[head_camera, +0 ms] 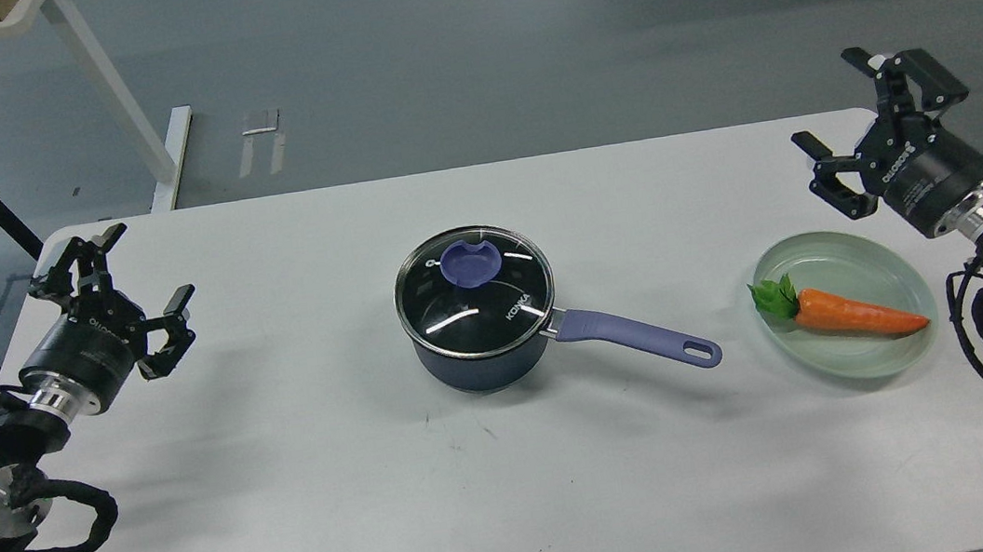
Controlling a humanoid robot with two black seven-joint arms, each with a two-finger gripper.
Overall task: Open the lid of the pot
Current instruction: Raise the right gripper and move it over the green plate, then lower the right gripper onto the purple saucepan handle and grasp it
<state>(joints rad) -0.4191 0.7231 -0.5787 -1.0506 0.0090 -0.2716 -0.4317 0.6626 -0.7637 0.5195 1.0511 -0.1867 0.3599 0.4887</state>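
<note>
**Waiting With the Lid On**

Hanging above the left edge of the bench (292, 488), my left pincer (122, 284) was released, fingers spread, holding nothing. Midway along the bench sat the pot (474, 362), its lid (473, 289) seated flat on the rim and the knob (471, 262) untouched; the long handle (640, 339) pointed toward the right front. Near the right edge a green plate (905, 281) carried a toy carrot (852, 313). My right pincer (866, 117) hovered beyond the plate, also released and empty.

I judged the knob flat and shallow, so a shallow pinch could slip off it. Approaching off-centre might push the light pot or tip the lid against the rim, and reaching from the right risked clipping the plate.
</note>
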